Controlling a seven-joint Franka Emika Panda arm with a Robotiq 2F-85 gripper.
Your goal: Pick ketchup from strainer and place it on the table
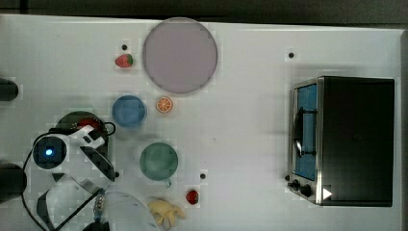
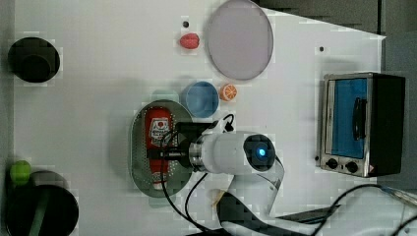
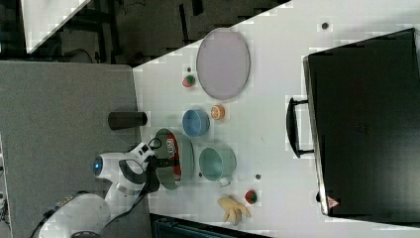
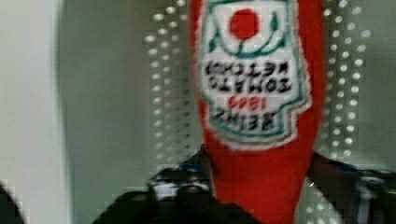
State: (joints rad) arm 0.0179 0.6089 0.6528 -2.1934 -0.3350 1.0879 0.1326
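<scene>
Between the end effector's (image 4: 259, 182) fingers, which flank its lower body without a visible pinch, the small red ketchup squeeze bottle (image 2: 158, 142) lies inside the pale green perforated plastic strainer (image 2: 139, 147) on the white surface (image 2: 98, 88).

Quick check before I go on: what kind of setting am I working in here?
Most likely a lab bench set up as a toy kitchen: a large flat white tabletop carries a small black and silver toaster oven, a round lilac-grey plate and plastic play food such as a small red strawberry.
</scene>
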